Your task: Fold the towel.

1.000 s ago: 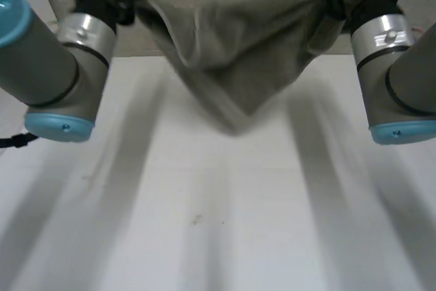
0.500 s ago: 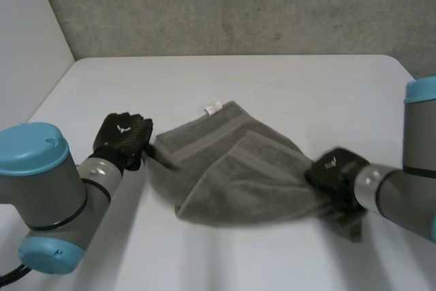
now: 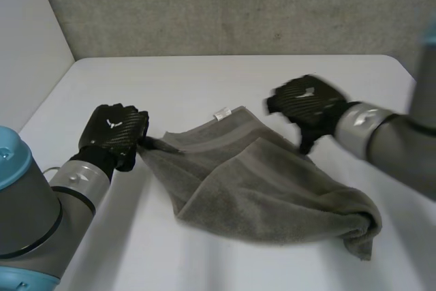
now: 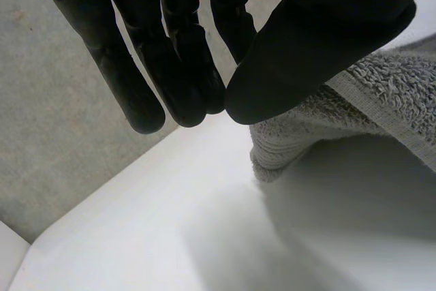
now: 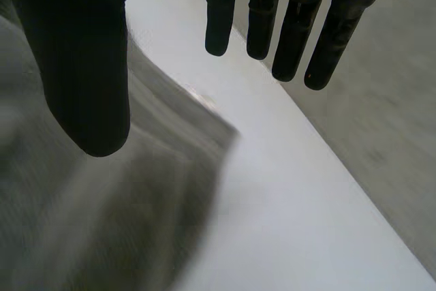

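A grey towel (image 3: 266,189) lies loosely doubled and rumpled on the white table (image 3: 204,80), with a small white label (image 3: 221,114) at its far edge. My left hand (image 3: 112,133) sits at the towel's left corner, and that corner is drawn up to its fingertips. In the left wrist view the thumb (image 4: 320,46) presses against the fingers with the towel's hem (image 4: 368,100) coming out from behind it. My right hand (image 3: 306,103) hovers over the towel's far right part. Its fingers (image 5: 293,25) are straight and spread from the thumb, with nothing between them and the towel (image 5: 102,223) below.
A grey wall (image 3: 238,5) runs behind the table's far edge. A pale wall (image 3: 27,52) borders the table's left side. Bare tabletop lies beyond the towel and in front of it. The towel's bunched right end (image 3: 361,226) rests near the table's right side.
The towel came down from the air onto the table. My right hand has let go of the towel's right end, opened and come down over the towel's far right part. The left hand keeps its pinch.
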Controlling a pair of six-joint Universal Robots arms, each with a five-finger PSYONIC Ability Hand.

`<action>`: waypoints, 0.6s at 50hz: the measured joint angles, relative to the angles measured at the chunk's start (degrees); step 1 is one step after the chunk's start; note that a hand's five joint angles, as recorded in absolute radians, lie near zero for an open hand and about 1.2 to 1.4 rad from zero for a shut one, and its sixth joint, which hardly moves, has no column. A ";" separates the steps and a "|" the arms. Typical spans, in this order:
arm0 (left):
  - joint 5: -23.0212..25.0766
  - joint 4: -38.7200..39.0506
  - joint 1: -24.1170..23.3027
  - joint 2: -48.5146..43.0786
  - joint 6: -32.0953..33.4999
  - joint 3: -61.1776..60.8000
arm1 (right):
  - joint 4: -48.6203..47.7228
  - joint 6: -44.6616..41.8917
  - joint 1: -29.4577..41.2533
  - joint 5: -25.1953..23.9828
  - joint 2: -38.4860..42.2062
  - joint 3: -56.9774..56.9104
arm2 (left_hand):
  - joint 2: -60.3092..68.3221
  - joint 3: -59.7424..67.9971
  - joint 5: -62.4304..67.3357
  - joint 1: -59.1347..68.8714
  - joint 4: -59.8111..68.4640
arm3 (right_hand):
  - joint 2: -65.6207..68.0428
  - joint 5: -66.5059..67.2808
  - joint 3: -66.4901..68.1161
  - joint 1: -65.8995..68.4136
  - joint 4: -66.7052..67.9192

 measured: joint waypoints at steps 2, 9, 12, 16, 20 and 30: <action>-0.01 0.00 -0.23 0.91 0.00 0.06 | -0.27 0.65 3.34 -2.38 4.23 -3.08 | 0.00 0.00 0.00 0.00 0.00 | 0.12 0.62 0.00 0.00 0.01; 0.02 0.00 -1.03 4.44 0.07 0.79 | -0.94 0.39 9.03 -7.87 16.15 -9.61 | 0.00 0.00 0.00 0.00 0.00 | 0.26 2.12 1.67 0.21 2.44; 0.05 0.00 -1.25 5.52 0.11 1.07 | -1.79 0.11 10.42 -9.28 20.03 -11.06 | 0.00 0.00 0.00 0.00 0.00 | 2.91 3.71 3.94 2.18 4.46; 0.08 0.05 -1.35 5.99 0.16 1.42 | -2.71 -0.19 11.63 -10.09 23.50 -12.07 | 0.00 0.00 0.00 0.00 0.00 | 15.92 14.63 15.69 13.06 16.00; 0.08 0.14 -1.28 5.69 0.18 1.93 | -3.38 -0.60 12.17 -9.80 25.36 -13.16 | 0.00 0.00 0.00 0.00 0.00 | 39.46 38.05 39.37 32.80 39.81; -0.06 0.86 0.24 -0.32 0.37 12.81 | -14.44 -0.87 11.75 2.95 19.34 -21.27 | 0.00 0.05 0.00 0.02 0.01 | 42.51 41.67 43.31 33.76 44.20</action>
